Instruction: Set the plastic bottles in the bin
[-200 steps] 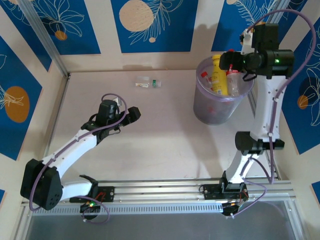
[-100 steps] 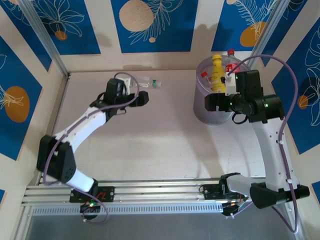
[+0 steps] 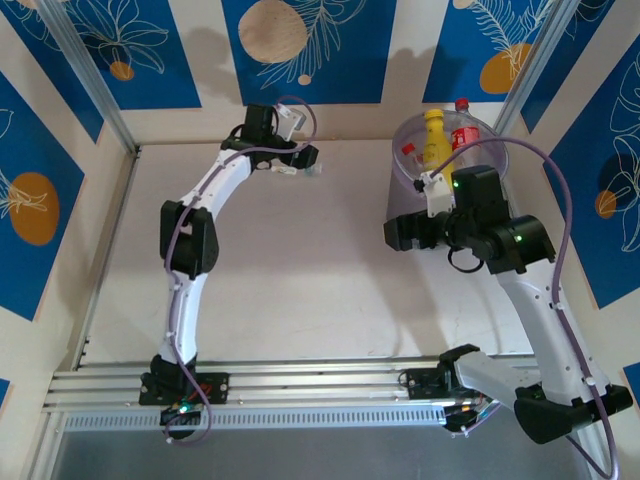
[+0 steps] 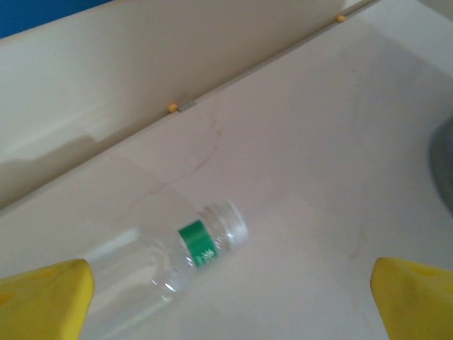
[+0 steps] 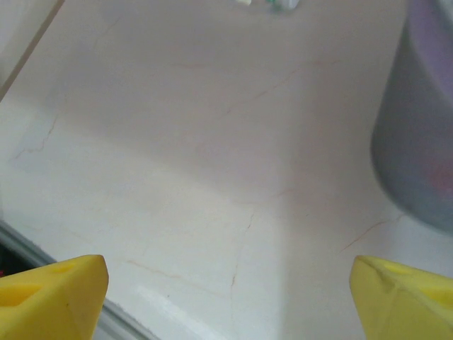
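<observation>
Clear plastic, a green band round the neck and a pale cap end: one bottle (image 4: 177, 258) lies on its side on the table (image 3: 300, 280), close to the back wall (image 3: 330, 122). In the left wrist view its cap end points up and to the right, away from the camera, and its body runs down toward the left fingertip (image 4: 42, 301); whether the two touch cannot be told. From above a whitish patch shows on its body and the green band lies at its right end.

The left gripper (image 3: 303, 158) is at the far end of the table, over that bottle, with the arm stretched long toward the wall. Its yellow fingers are spread wide with nothing between them, the bottle lying in the span between them but off to the left side.

The bin (image 3: 408, 190), pale purple and see-through, stands at the right rear of the table, well apart from the lying bottle. Inside it a yellow bottle (image 3: 436, 135) stands upright, its top near the rim. Beside it are clear bottles with red labels (image 3: 466, 132), and one red cap (image 3: 462, 104) shows at the far rim.

The right gripper (image 3: 400, 232) is just in front of the bin's near left side, pointing left across the table. In the right wrist view its yellow fingers (image 5: 49, 294) are also spread apart and hold nothing; bare table lies between them, and the bin's wall is a blur at the right edge.
</observation>
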